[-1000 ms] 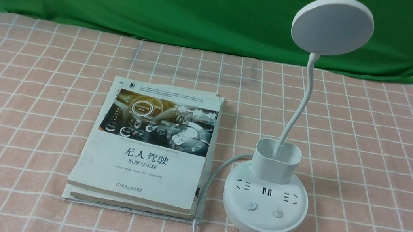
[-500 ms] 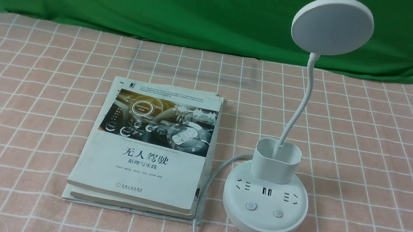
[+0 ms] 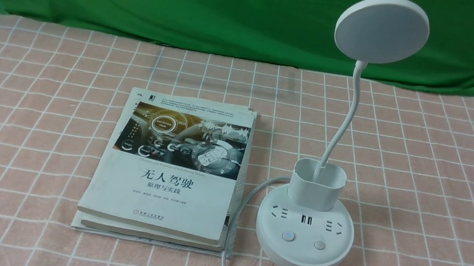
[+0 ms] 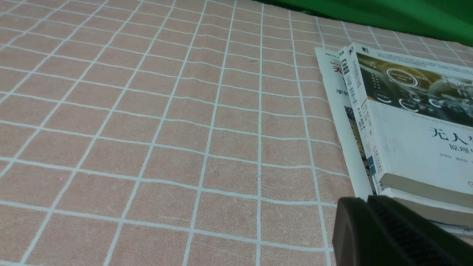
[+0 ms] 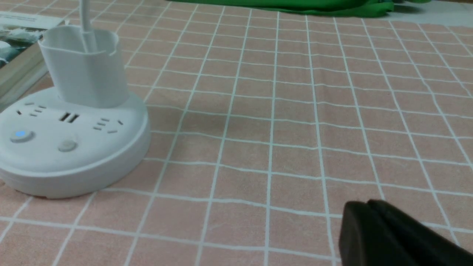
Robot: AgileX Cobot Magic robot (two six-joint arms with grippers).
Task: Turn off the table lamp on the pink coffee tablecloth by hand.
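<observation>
Pink coffee tablecloth (image 3: 42,80) same as a second ago: table lamp (image 3: 304,233) untouched, button (image 5: 20,135) glowing blue, both jaws pressed together, well apart from lamp. Press over, probably.

White plastic table lamp (image 3: 304,233): smooth, matt disc head, slight sheen on round base; two small buttons look smooth plastic. Salmon-pink woven tablecloth with white grid lines (image 3: 432,177): soft, matt, fine nap, faint wrinkles. Plain green cloth backdrop (image 3: 190,3), far side: matt, creased. White paperback books (image 3: 169,174), left of lamp: paper, cover semi-gloss, page edges rough, off-white. Grey power cord (image 3: 229,242): smooth, rubbery-looking. Black left gripper (image 4: 369,225): matt, ribbed pad. Black right gripper (image 5: 369,229): matt.
</observation>
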